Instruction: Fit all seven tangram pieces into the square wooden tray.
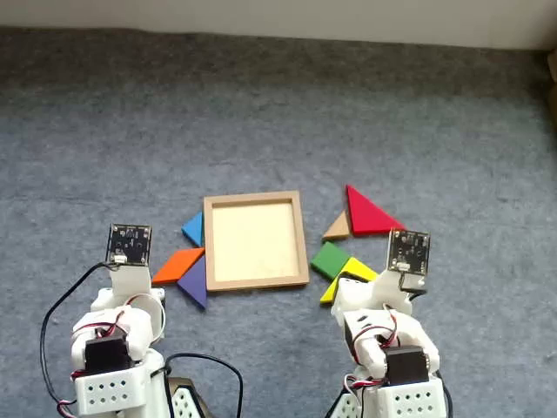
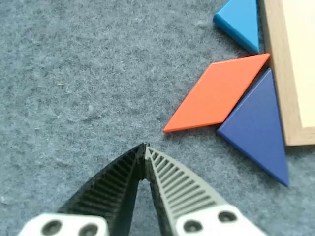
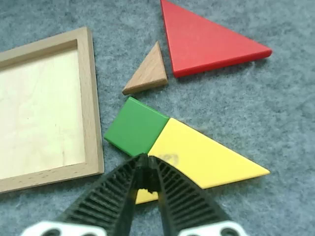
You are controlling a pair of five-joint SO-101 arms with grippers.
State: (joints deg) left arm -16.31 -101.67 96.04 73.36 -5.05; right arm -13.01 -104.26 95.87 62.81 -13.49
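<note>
The square wooden tray [image 1: 255, 282] lies mid-table with nothing in it. Against its left side lie a blue triangle [image 1: 193, 228], an orange parallelogram [image 1: 178, 266] and a dark blue triangle [image 1: 195, 282]. To its right lie a red triangle [image 1: 367, 212], a small brown triangle [image 1: 338, 226], a green square [image 1: 330, 259] and a yellow triangle [image 1: 351, 275]. My left gripper [image 2: 144, 147] is shut, just short of the orange parallelogram [image 2: 217, 92]. My right gripper [image 3: 144, 158] is shut, its tip over the seam between the green square [image 3: 136, 126] and the yellow triangle [image 3: 206, 158].
Grey carpet [image 1: 278, 113] covers the table, with open room beyond the tray and at both sides. A pale wall edge [image 1: 348, 17] runs along the far side. Cables [image 1: 209, 366] trail near the base of the left arm.
</note>
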